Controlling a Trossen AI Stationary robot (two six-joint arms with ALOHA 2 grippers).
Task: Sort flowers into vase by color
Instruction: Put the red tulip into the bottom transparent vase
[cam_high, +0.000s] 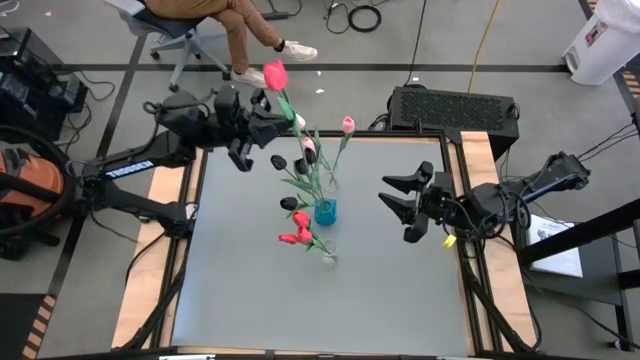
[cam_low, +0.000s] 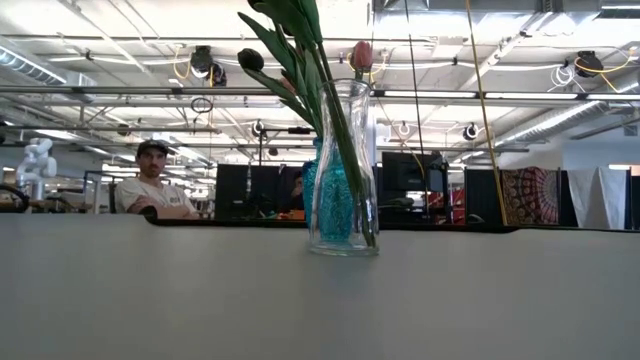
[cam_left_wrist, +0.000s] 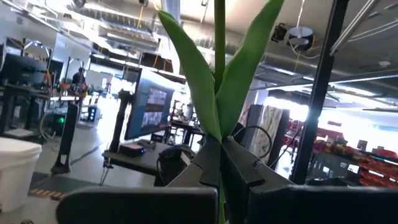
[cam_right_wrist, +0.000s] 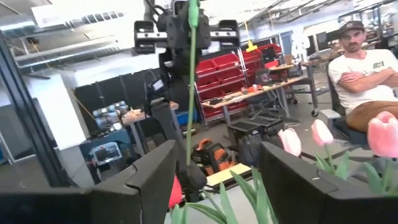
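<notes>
We are pinching a pink tulip's stem with our left gripper above the table's far-left edge. Our right gripper is waiting part open, empty, right of the blue vase and clear vase holding the other flowers.

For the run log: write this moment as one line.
left gripper: shut on pink tulip, raised at table's far edge | right gripper: open, empty, waiting right | blue vase: mid-table
</notes>
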